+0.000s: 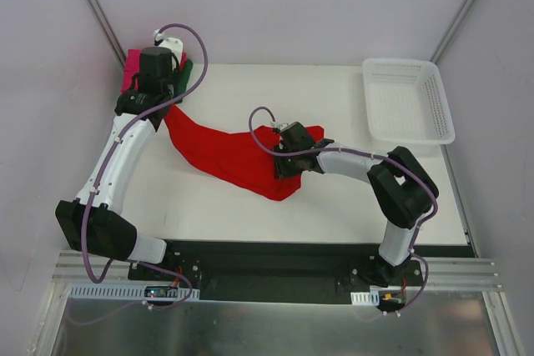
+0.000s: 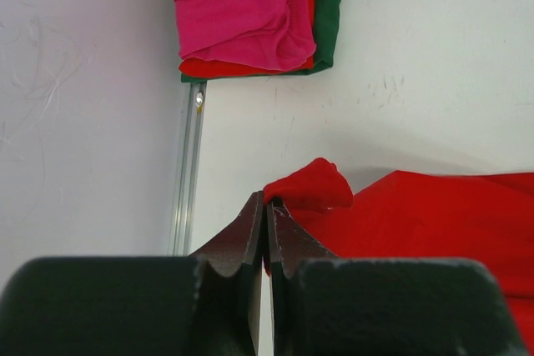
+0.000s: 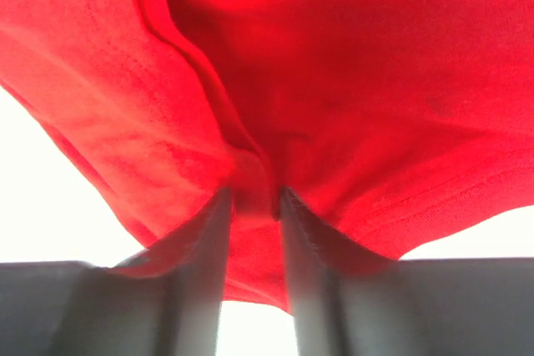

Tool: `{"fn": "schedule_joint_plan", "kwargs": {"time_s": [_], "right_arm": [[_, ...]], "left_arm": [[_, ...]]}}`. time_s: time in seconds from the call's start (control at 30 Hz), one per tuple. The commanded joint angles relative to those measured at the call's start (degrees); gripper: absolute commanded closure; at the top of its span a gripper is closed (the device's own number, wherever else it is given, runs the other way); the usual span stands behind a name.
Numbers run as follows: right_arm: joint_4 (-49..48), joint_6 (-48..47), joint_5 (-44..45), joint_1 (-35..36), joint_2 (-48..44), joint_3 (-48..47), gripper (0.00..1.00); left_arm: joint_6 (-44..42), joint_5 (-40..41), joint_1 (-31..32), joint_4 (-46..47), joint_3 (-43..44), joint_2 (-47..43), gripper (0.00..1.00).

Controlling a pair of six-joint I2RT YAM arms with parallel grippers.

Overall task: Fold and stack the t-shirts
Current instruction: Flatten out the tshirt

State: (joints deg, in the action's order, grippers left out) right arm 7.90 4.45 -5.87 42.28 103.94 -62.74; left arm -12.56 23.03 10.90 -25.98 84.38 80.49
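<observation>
The left gripper was clenched on a corner of the red t-shirt; the right gripper pinched a fold of it. The shirt lay crumpled on the white table, near 3 folded t-shirts at the far-left corner, with pale walls around.

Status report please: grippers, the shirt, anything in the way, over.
Left gripper shut on red t-shirt. Right gripper pinching its other end. Shirt strung between, unfolded. Folded stack and basket clear of it.

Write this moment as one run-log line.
red t-shirt: crumpled on table, unfolded | left pincer: shut on its edge | right pincer: shut on a fold | folded stack: far-left corner
</observation>
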Motion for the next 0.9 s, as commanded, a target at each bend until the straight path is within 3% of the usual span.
{"fn": "schedule_joint_plan", "kwargs": {"time_s": [0.0, 0.1, 0.3, 0.47, 0.73, 0.87], "right_arm": [[-1.31, -0.4, -1.43, -0.36, 0.47, -1.86, 0.82], [-1.22, -0.49, -1.51, -0.45, 0.47, -1.86, 0.99], [-0.09, -1.1, -0.11, -0.36, -1.01, -1.77, 0.99], [5.27, -3.74, 7.43, -0.45, -7.25, -2.82, 0.99], [18.72, -7.96, 15.79, -3.52, -29.9, -9.93, 0.99], [25.74, -11.47, 17.03, -4.14, -37.12, -20.89, 0.99]], "left_arm": [[-0.45, 0.97, 0.18, 0.93, -0.18, 0.02, 1.0], [-0.45, 0.97, 0.18, 0.93, 0.0, 0.11, 1.0], [-0.45, 0.88, 0.18, 0.84, 0.0, 0.28, 1.0], [-0.1, 0.88, 0.18, 0.84, 0.17, 0.28, 1.0], [1.83, -2.19, 0.35, 0.67, 0.52, -1.56, 1.0], [3.15, -2.99, 2.36, -0.82, 1.05, -3.66, 1.0]]}}
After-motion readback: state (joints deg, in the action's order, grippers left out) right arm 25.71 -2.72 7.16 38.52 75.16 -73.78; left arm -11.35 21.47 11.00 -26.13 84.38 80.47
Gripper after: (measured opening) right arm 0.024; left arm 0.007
